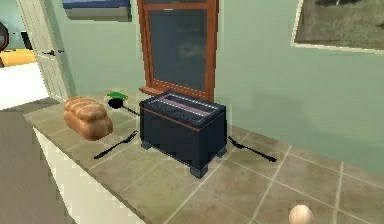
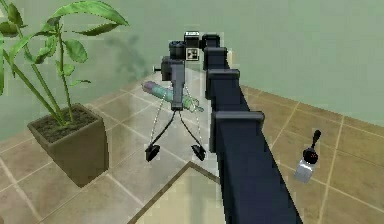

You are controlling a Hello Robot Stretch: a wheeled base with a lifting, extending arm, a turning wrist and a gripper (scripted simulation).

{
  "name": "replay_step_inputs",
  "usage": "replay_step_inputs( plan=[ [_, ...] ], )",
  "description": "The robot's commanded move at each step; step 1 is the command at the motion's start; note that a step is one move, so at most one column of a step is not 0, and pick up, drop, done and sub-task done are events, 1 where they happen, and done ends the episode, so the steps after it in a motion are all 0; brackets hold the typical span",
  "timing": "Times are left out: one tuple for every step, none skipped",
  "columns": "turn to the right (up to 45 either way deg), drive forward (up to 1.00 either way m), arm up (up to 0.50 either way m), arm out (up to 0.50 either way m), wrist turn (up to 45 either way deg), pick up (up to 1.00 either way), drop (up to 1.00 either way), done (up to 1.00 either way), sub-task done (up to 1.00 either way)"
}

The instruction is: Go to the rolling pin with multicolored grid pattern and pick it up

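Here, the rolling pin (image 2: pixel 166 93) appears in the arm side view as a short cylinder, pale blue-green with lighter and pinkish patches; its grid cannot be resolved. It lies tilted across the dark body of the gripper (image 2: pixel 175 151), above the spread of the two thin fingers (image 2: pixel 152 152), with the tiled countertop (image 2: pixel 280 115) behind it. Whether the gripper holds the pin or anything else cannot be told, nor whether the pin touches the tiles. The arm (image 2: pixel 235 130) runs as a dark square bar from the bottom edge up to the gripper. To the arm side view's left, near the fingers, a potted plant (image 2: pixel 68 140) stands in a dark square pot, its leaves reaching over the tiles. To the right of the arm, well apart from the pin, stands a small white bottle (image 2: pixel 307 162) with a dark top. Bare tiles lie between the plant and the arm, and the counter's corner meets a paler surface just below the fingertips. In the forward view a dark toaster (image 1: pixel 185 130) sits mid-counter below a window (image 1: pixel 178 45), with a loaf of bread (image 1: pixel 88 117) to its left, dark utensils (image 1: pixel 115 147) at either side, and an egg-shaped object (image 1: pixel 301 214) near the bottom edge; the counter's front edge runs diagonally across the lower left.
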Motion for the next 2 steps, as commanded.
replay_step_inputs(
  plan=[
    [0.0, 0.0, 0.0, 0.0, 45.0, 0.0, 0.0, 0.0, 0.0],
    [0.0, 0.0, 0.0, 0.0, 45.0, 0.0, 0.0, 0.0, 0.0]
  ],
)
